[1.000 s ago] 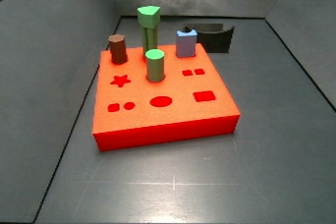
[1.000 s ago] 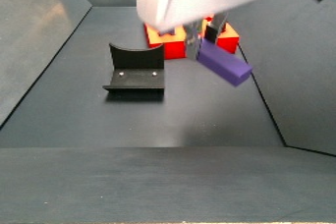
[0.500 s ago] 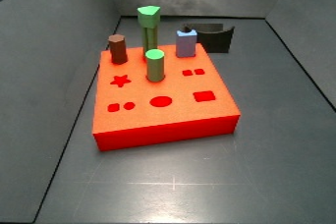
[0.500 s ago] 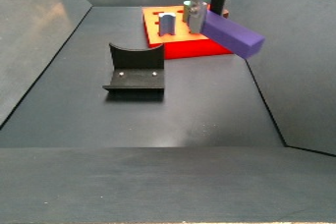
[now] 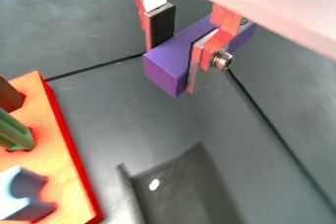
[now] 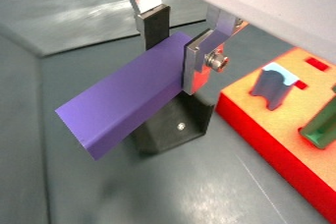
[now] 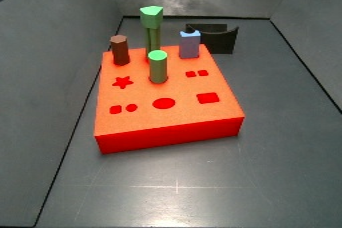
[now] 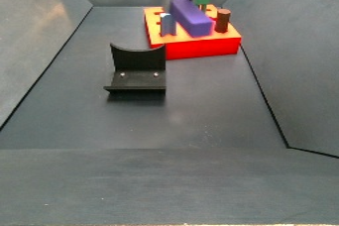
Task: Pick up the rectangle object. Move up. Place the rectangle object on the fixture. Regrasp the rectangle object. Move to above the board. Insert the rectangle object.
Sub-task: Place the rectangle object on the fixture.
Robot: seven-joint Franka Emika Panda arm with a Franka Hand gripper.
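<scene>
gripper (image 6: pixel 178 49) high above floor, silver fingers clamping one end of long purple rectangular block (image 6: pixel 125 105) | block jutting sideways from pads, airborne | dark notched fixture (image 6: pixel 171 135) sitting underneath

This looks like a robot test place, like a lab, not a home. Dark grey walls slope up around a flat dark floor (image 7: pixel 281 172), like a big bin. The floor holds only test things. A red board (image 7: pixel 167 102) with shaped holes has green pegs (image 7: pixel 156 67), a brown peg (image 7: pixel 119 48) and a light-blue peg (image 7: pixel 191 43) standing in it. A dark fixture (image 8: pixel 137 71) sits on the floor near the board. Up high, a metal gripper (image 6: pixel 178 43) is closed on the purple rectangle object (image 6: pixel 125 100).
</scene>
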